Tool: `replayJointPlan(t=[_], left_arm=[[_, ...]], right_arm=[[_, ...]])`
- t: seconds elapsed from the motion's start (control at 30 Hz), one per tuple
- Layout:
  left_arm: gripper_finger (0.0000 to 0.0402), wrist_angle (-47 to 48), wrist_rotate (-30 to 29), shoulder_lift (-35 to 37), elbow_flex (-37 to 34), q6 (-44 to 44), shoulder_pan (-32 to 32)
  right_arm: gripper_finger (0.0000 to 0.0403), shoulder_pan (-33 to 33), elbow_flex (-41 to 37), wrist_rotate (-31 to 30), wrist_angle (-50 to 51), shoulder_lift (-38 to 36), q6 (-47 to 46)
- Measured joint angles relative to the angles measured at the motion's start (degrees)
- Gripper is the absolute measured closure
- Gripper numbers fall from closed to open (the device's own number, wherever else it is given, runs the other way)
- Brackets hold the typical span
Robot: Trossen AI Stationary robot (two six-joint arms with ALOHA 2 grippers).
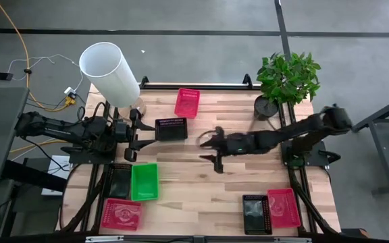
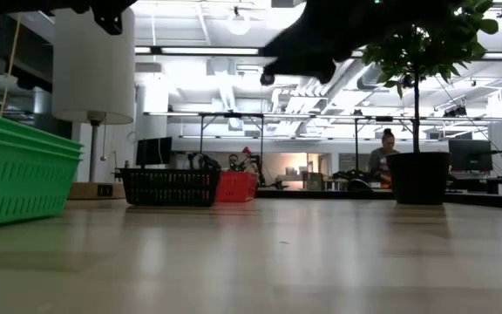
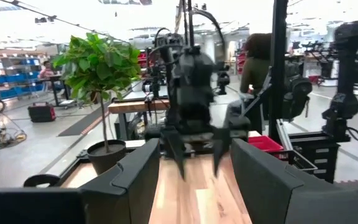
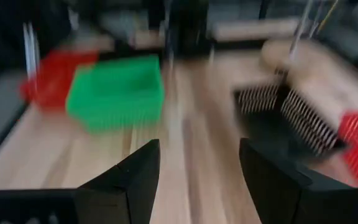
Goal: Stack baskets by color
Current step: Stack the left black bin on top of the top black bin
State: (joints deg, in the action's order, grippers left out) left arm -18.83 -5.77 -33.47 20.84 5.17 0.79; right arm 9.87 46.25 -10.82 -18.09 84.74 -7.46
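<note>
Baskets lie flat on the wooden table. At the far side sit a red basket (image 1: 187,102) and a black basket (image 1: 171,128). At the near left are a green basket (image 1: 144,181), a black one (image 1: 119,181) beside it and a red one (image 1: 121,214). At the near right are a black basket (image 1: 256,213) and a red one (image 1: 283,207). My left gripper (image 1: 136,135) hangs open at the left, beside the far black basket. My right gripper (image 1: 208,150) is open above the table's middle and faces the green basket (image 4: 117,90); nothing is between its fingers.
A tall white cylinder (image 1: 111,73) stands at the far left corner and a potted plant (image 1: 286,81) at the far right. Bare wood lies in the table's middle (image 1: 201,192). A person (image 2: 383,157) sits in the room beyond the table.
</note>
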Motion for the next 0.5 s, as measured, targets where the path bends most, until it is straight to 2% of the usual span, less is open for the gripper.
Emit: replayJointPlan(t=[0.1,0.2,0.5], left_arm=[[0.0216,-0.8,0.5,0.0,-0.6,0.5,0.0],[0.0216,-0.8,0.5,0.0,-1.8,0.4,0.0],[0.0216,-1.6,0.6,0.0,-3.0,-2.0,0.0]], right_arm=[[0.0195,-0.2,-5.7,-2.1,-12.6,-2.4,1.2],[0.0195,-0.8,-9.2,-2.7,-20.2,-3.5,2.0],[0.0195,-1.0,-11.1,-3.1,-23.4,-3.5,3.5]])
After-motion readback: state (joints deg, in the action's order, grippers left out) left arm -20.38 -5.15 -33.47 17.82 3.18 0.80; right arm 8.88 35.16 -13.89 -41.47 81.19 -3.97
